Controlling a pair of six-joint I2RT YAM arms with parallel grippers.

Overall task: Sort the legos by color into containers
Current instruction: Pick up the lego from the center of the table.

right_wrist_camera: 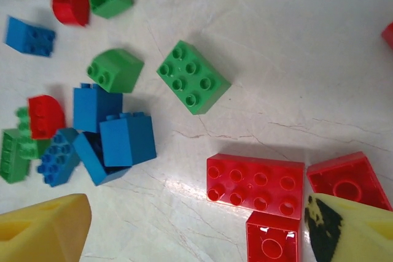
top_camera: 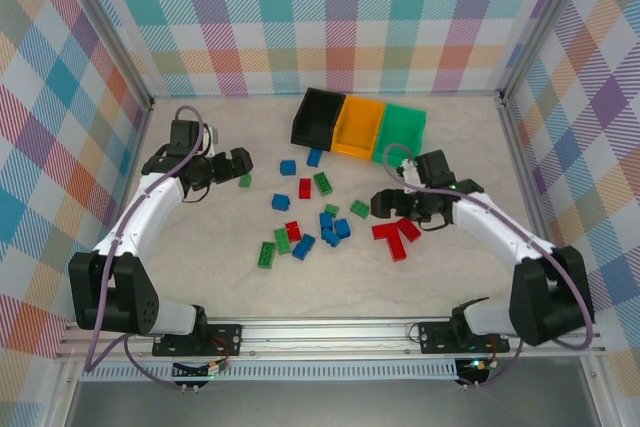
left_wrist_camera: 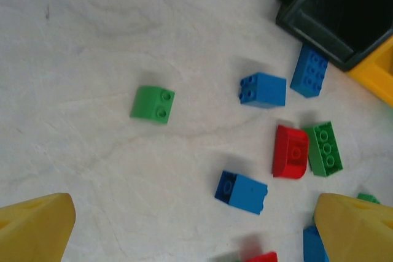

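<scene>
While the orange bin (top_camera: pixel 358 125) and green bin (top_camera: pixel 403 125) look empty from the top and the black bin (top_camera: pixel 318 115) is too dark to judge, the legos (top_camera: pixel 305 188) lie loose mid-table. Sorting is judged not begun.

Left wrist: left gripper (left_wrist_camera: pixel 193 228) is spread wide and empty, with a blue brick (left_wrist_camera: pixel 241 192) below.

Right wrist: right gripper (right_wrist_camera: pixel 196 231) has its jaws apart, in the air near a red oblong brick (right_wrist_camera: pixel 255 181), nothing clamped.

Your station reads as a robotics lab cell: checked fabric walls (top_camera: pixel 330 17) on aluminium framing (top_camera: pixel 527 172) enclose a marble-patterned table (top_camera: pixel 330 287), with left arm (top_camera: pixel 140 217) and right arm (top_camera: pixel 500 227) bolted to its front rail (top_camera: pixel 330 332).
</scene>
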